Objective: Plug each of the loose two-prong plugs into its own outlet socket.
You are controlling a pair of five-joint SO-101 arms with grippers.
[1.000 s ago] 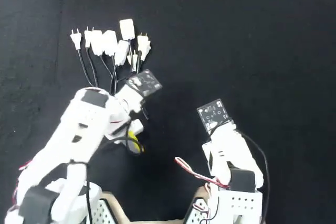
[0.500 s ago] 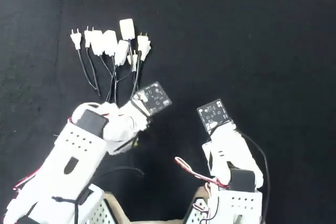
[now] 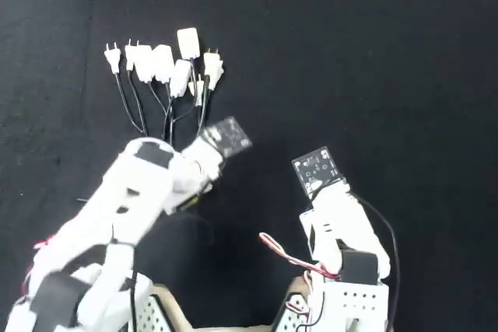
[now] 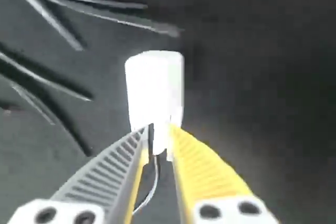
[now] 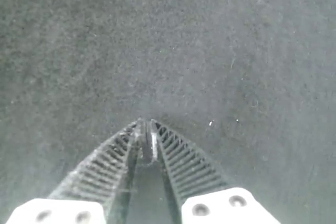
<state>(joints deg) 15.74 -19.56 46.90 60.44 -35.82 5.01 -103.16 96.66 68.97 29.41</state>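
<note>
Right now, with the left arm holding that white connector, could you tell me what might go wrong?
The left gripper pinches the white connector only at its narrow end, so it may pivot or slip when pushed. The black cords bunch together near the loose plugs; a pull could drag them. The right gripper is shut over bare cloth, steadying nothing.

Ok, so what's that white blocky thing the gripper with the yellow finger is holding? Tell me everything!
The white block is small, smooth and plastic-looking, with rounded corners and a plain face. The left gripper pinches one end between its grey and yellow fingers, and a thin wire trails back between them. Black table lies behind it; prongs or holes cannot be made out.
</note>
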